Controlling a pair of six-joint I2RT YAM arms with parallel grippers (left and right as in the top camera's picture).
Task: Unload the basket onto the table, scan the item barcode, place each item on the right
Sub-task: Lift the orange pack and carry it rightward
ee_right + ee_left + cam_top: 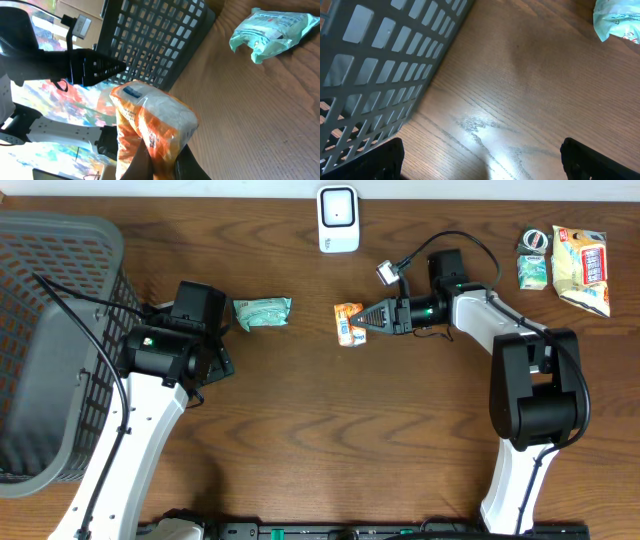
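- Right now your right claw [365, 318] is clamped shut on the orange packet [348, 323]. It pinches the packet by one end, so the rest sticks out ahead of the fingers.
- That packet sits on the robot's side of the white scanner [338, 218], almost straight in front of it, near but clearly apart from it.
- From the right wrist view the packet stands up above the wood, so I judge it lifted off the table [400, 430], though the overhead view alone cannot confirm that.
- You can see a small blue label near the packet's top in the wrist view. It is too small to read, and I cannot tell which face carries the barcode.
- As I read it, the pick is done. What is left is bringing the packet up to the scanner and turning its coded face toward the window.
- Your left claw [485, 165] stands wide open over bare wood and holds nothing. It is well to the left of the scanner, between the grey basket [60, 250] and the green packet [262, 311].
- The green packet lies flat to the scanner's left and nearer the robot, with no claw touching it.
- More packets [580, 268] lie far to the scanner's right, and I take them to be waiting their turn.
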